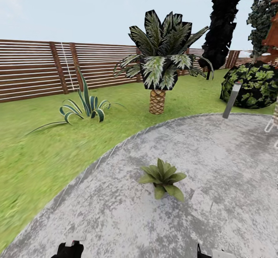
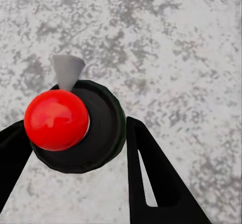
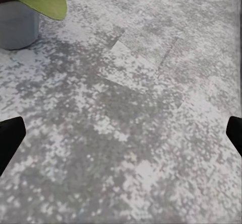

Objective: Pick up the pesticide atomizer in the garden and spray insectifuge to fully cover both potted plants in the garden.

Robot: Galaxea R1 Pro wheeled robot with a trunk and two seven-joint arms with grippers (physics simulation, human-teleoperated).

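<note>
One potted plant (image 1: 162, 178), a low rosette of pointed green leaves, stands on the round grey paving (image 1: 216, 153) just ahead of me. Its grey pot (image 3: 17, 25) and one leaf show in the right wrist view, a short way beyond my right gripper (image 3: 121, 133), which is open with nothing between its fingers. My left gripper (image 2: 75, 128) is shut on the pesticide atomizer (image 2: 75, 126), seen end-on as a black round cap with a red ball and a grey nozzle, held above bare paving. Both grippers' tops, left (image 1: 70, 249) and right (image 1: 210, 253), peek in at the head view's lower edge.
Green lawn (image 1: 38, 153) curves around the paving. A striped curling-leaf plant (image 1: 85, 109), a small palm (image 1: 158, 68), a dark shrub (image 1: 255, 84) and a leaning grey post (image 1: 232, 99) stand beyond. A brown slat fence (image 1: 31, 70) closes the back.
</note>
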